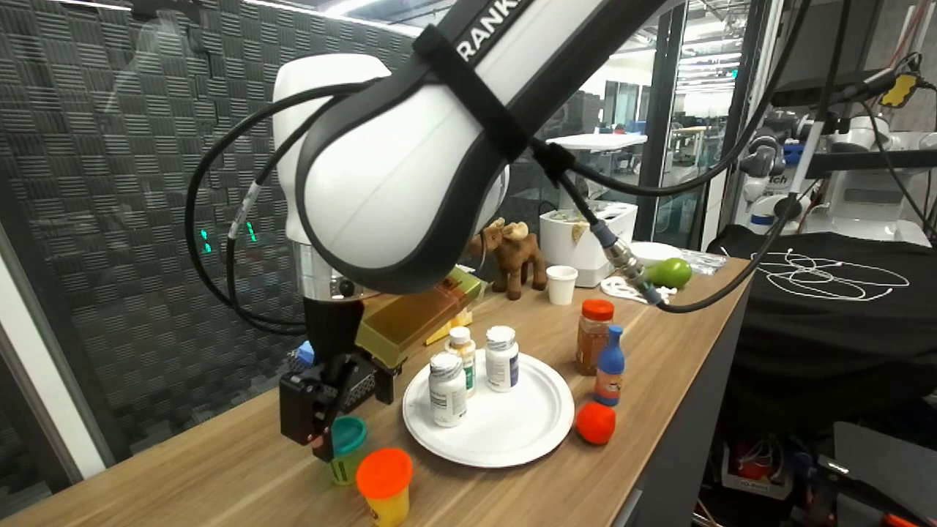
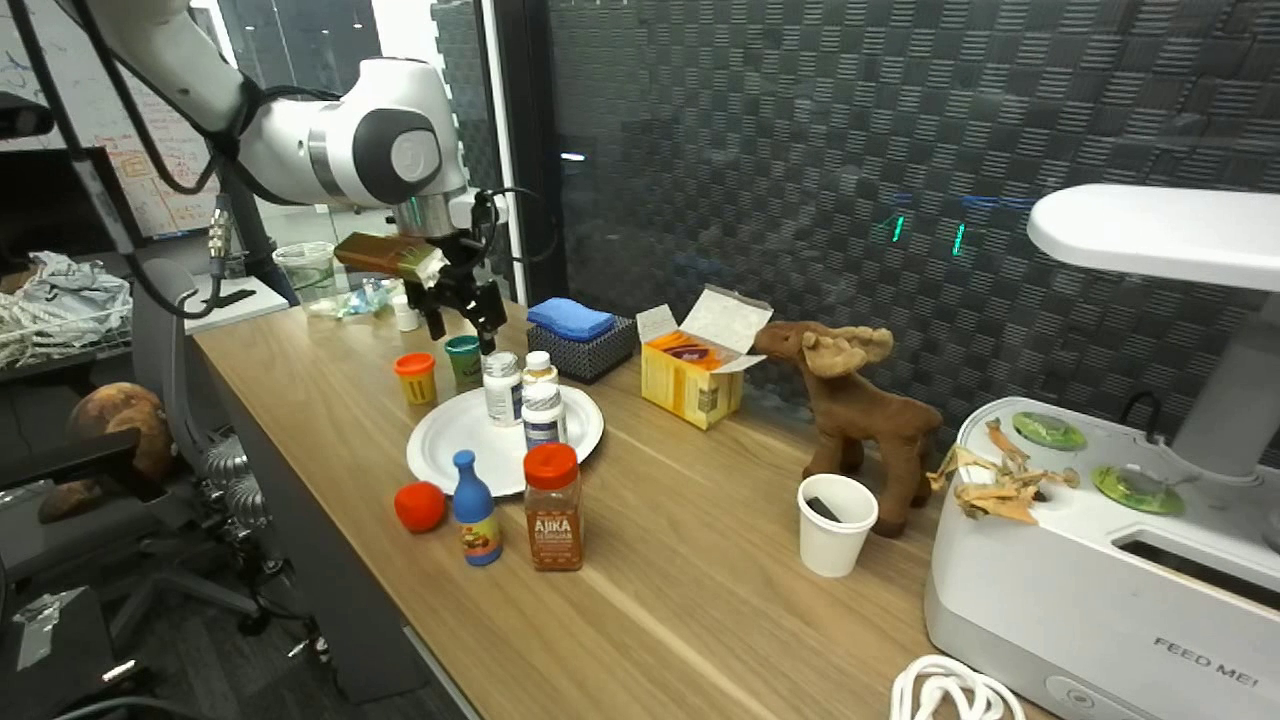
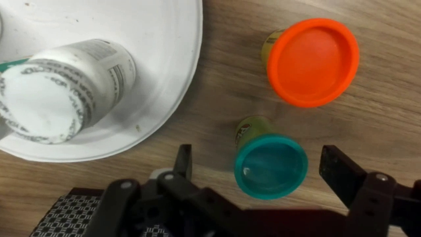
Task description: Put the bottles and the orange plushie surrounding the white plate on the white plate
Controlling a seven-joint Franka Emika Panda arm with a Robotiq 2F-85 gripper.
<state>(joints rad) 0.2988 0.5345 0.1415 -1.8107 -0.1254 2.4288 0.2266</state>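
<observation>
Now the relation that counts lies beneath me: my fingers (image 3: 342, 174) stand wide apart, grasping nothing, and the teal-lidded tub (image 3: 271, 168) sits between them in the wrist view, gaps showing on both sides, its lid closer to the right one. It is upright on the worktop (image 3: 223, 82), long axis vertical, so I judge that easing slightly right and descending straight would let me close across it; how low I am I cannot tell exactly. The white plate (image 3: 167, 49) is to its left and far, bearing three white-capped bottles (image 1: 502, 366). Around the plate, in both exterior views, are the orange-lidded tub (image 2: 415, 380), the blue bottle (image 2: 476, 510), the red-capped jar (image 2: 553, 510) and, I take it, the orange plushie (image 2: 420, 507), all outside the rim. For writing, in an exterior view the jar says "AJIKA GEORGIAN" and the white appliance (image 2: 1100, 590) "FEED ME!"; my own arm (image 1: 388, 197) shows "RANK", its ends cut off; the teal-lidded tub's logo begins with P, the rest too oblique; the blue bottle's label is too small for me.
</observation>
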